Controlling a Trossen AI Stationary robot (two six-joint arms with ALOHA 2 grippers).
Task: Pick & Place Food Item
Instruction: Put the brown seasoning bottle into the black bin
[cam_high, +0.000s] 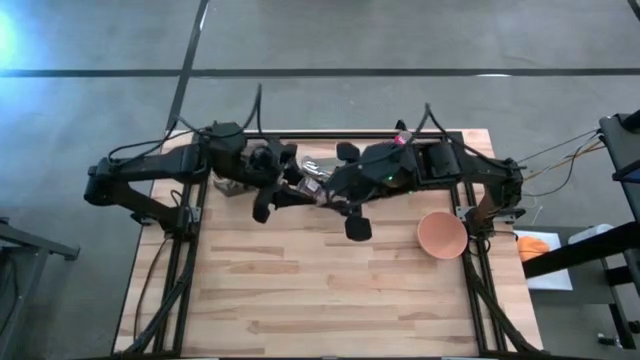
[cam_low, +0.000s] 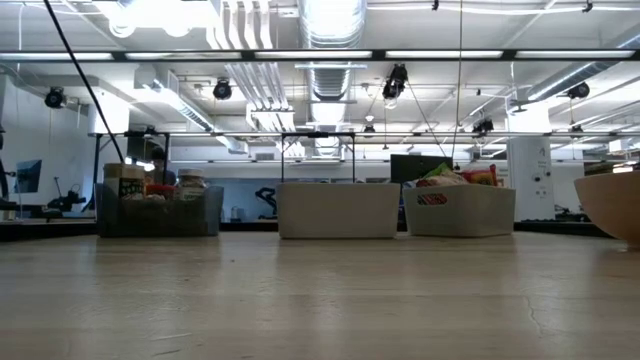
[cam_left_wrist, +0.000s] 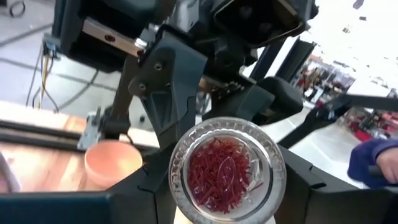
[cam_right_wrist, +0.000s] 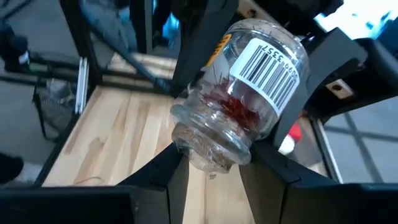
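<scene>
Wrist views show the jar (cam_right_wrist: 239, 93) clamped between both grippers, left gripper (cam_left_wrist: 227, 208) and right gripper (cam_right_wrist: 211, 171) at opposite ends, with the bowl (cam_high: 442, 235) nearer the right arm.

The two arms met over the far middle of the counter (cam_high: 330, 290), a jar (cam_right_wrist: 245, 93) held between both sets of jaws. A bowl (cam_high: 441, 235) sat on the counter near its right edge.
</scene>
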